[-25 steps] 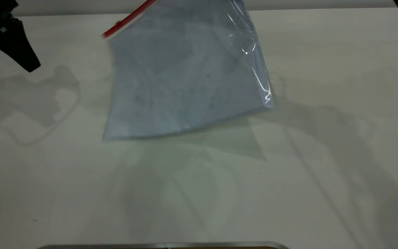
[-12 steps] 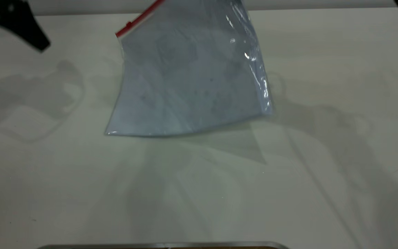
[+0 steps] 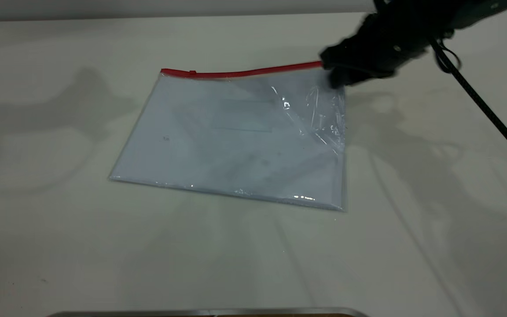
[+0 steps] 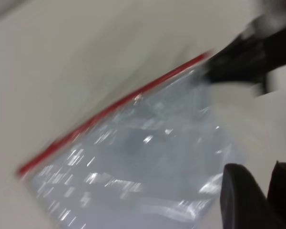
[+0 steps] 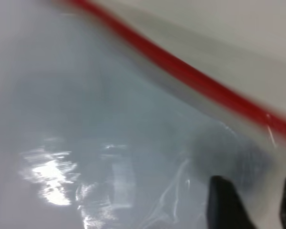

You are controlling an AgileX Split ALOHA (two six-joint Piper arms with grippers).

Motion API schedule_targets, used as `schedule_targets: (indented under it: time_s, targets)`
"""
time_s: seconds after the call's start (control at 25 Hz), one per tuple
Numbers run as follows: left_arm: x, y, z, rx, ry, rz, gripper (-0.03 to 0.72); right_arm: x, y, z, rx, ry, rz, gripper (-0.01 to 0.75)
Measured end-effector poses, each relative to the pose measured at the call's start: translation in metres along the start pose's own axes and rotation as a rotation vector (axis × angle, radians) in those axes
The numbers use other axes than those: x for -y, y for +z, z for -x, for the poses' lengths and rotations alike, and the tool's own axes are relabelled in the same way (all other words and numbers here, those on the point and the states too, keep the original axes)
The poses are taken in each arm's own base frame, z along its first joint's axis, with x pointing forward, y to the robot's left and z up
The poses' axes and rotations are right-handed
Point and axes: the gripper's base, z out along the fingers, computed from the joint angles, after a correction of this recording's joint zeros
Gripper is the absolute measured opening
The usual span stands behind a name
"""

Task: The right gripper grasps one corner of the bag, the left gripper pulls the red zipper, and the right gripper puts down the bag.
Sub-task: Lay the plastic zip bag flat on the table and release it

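1. Bag (image 3: pixel 236 141), a large flat clear plastic pouch with pale paper inside, lies flat on the white table (image 3: pixel 60 246).
2. Black right gripper (image 3: pixel 339 75) sits at the bag's far right corner (image 3: pixel 330 81); I cannot tell whether it grips or has let go.
3. Thin red zipper (image 3: pixel 244 72) runs along the far edge, its slider (image 3: pixel 192 71) near the left end.
4. Putting-down looks like the step in hand; next, the right gripper should lift clear.
5. Left gripper (image 4: pixel 262 200) hovers off beside the bag, fingers slightly parted, holding nothing.
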Motion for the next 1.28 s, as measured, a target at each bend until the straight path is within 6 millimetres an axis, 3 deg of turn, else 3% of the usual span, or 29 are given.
schedule_targets:
  time_s: [0.12, 0.24, 0.44, 0.52, 0.6, 0.76, 0.92, 1.04, 1.28]
  targets:
    - [0.031, -0.023, 0.025, 0.125, 0.047, -0.011, 0.209, 0.012, -0.004, -0.007, -0.018, 0.053, -0.133, 0.459]
    - [0.066, -0.048, 0.044, 0.201, 0.107, 0.005, 0.214, 0.006, -0.018, -0.017, -0.038, 0.068, -0.063, 0.48]
    - [0.13, -0.09, 0.062, 0.268, 0.128, 0.055, 0.22, -0.046, -0.054, -0.028, -0.078, -0.055, 0.531, 0.474]
    - [0.152, -0.105, 0.061, 0.253, 0.087, 0.1, 0.223, -0.065, -0.073, -0.035, -0.166, -0.08, 0.785, 0.469]
    - [0.174, -0.119, 0.056, 0.22, 0.023, 0.179, 0.227, -0.073, -0.088, -0.041, -0.288, -0.055, 0.921, 0.468]
    - [0.212, -0.146, 0.029, 0.137, -0.123, 0.415, 0.23, -0.073, -0.112, -0.051, -0.539, -0.033, 0.937, 0.466]
    - [0.25, -0.163, -0.016, 0.094, -0.195, 0.618, 0.236, -0.068, -0.136, -0.047, -0.641, -0.028, 0.821, 0.466]
    - [0.274, -0.166, -0.055, 0.079, -0.231, 0.709, 0.237, -0.067, -0.161, -0.038, -0.627, -0.038, 0.764, 0.466]
    - [0.305, -0.155, -0.14, 0.041, -0.245, 0.851, 0.238, -0.063, -0.238, -0.022, -0.52, -0.1, 0.611, 0.466]
